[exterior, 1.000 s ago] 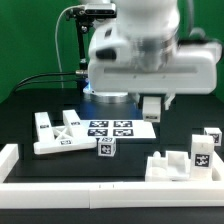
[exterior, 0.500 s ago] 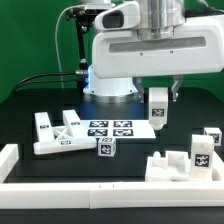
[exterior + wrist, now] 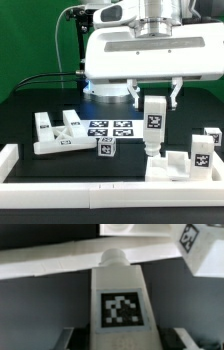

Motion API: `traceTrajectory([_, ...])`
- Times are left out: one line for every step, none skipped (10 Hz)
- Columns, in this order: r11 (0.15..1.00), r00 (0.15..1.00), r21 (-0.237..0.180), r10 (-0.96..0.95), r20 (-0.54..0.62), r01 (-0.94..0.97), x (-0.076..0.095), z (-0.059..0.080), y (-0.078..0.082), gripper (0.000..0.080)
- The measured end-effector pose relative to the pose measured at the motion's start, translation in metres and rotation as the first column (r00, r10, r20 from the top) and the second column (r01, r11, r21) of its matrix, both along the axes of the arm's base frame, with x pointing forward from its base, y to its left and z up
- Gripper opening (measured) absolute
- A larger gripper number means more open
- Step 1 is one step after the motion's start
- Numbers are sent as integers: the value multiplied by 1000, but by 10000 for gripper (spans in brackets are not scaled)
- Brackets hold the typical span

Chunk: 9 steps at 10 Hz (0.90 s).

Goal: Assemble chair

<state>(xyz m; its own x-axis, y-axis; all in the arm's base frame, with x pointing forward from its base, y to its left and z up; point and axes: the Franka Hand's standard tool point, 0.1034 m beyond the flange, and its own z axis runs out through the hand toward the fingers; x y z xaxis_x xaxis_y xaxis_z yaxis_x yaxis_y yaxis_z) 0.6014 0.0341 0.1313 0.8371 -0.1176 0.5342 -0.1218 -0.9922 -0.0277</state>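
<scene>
My gripper [image 3: 155, 98] is shut on a white chair bar [image 3: 153, 122] with a square tag and holds it upright, peg end down. The peg hangs just above the white stepped chair piece [image 3: 185, 162] at the front of the exterior view's right. In the wrist view the bar [image 3: 120, 297] runs out between my fingers [image 3: 68, 339], and its rounded peg points at the white piece [image 3: 60, 260] below. A small tagged cube [image 3: 105, 148] and a notched panel [image 3: 55, 135] lie at the exterior view's left.
The marker board [image 3: 110, 128] lies flat between the panel and the bar. Another tagged white piece [image 3: 212, 138] stands at the far right. A low white border rail [image 3: 100, 190] runs along the front and up the left side.
My arm has come up a little. The bar in my gripper has moved over, toward the stepped piece. The parts on the table have not moved.
</scene>
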Motion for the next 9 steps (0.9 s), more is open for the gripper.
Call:
traceTrajectory([1000,1000,6,1,-29,-1,-1,-4,0,289])
traceTrajectory([1000,999,-1,4,-34,-4,1,-7,-4,289])
traceTrajectory([1000,999,0,2,-40,-2,3,-11,-3,289])
traceTrajectory([1000,999,1,7,-46,-7,3,-16,1,289])
traceTrajectory([1000,998,1,12,-55,-12,1,-22,3,289])
traceTrajectory([1000,998,3,14,-65,-14,-2,-28,7,289])
traceTrajectory([1000,997,5,19,-70,-19,-4,-31,14,289])
traceTrajectory([1000,997,2,25,-74,-25,-6,-34,16,289])
traceTrajectory([1000,997,0,27,-79,-27,-8,-36,14,289])
